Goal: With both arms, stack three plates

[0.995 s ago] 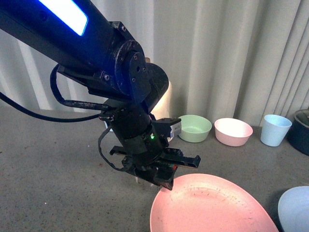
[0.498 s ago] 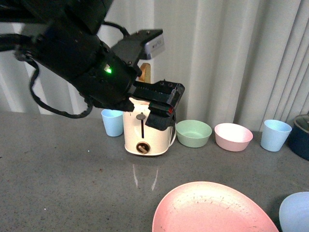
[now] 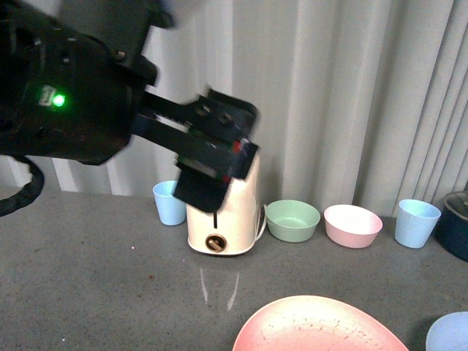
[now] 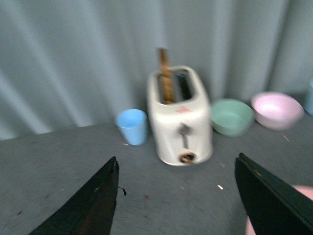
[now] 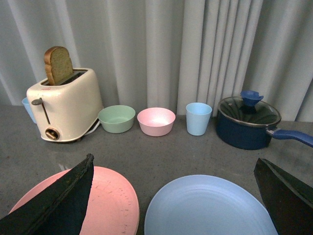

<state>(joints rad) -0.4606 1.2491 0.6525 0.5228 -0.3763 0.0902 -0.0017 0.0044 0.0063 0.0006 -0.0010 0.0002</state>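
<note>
The pink plate (image 3: 322, 329) lies at the near edge of the grey table. A light blue plate (image 3: 450, 333) lies to its right, cut off by the corner of the front view. My left gripper (image 3: 216, 157) hangs open and empty, high in front of the toaster and well above the pink plate. In the left wrist view the left gripper (image 4: 176, 169) faces the toaster, with a sliver of pink plate (image 4: 305, 191) beside one finger. My right gripper (image 5: 173, 161) is open over the light blue plate (image 5: 210, 208) and pink plate (image 5: 105, 200). No cream plate is in view.
A cream toaster (image 3: 223, 212) holding toast stands at the back by the curtain. Beside it are a blue cup (image 3: 170, 202), green bowl (image 3: 292, 219), pink bowl (image 3: 352, 224), another blue cup (image 3: 417, 221) and a dark blue lidded pot (image 5: 247, 122).
My left arm has risen from the pink plate's left edge, swinging up and back until its open gripper hangs in front of the toaster. The plates have stayed put.
</note>
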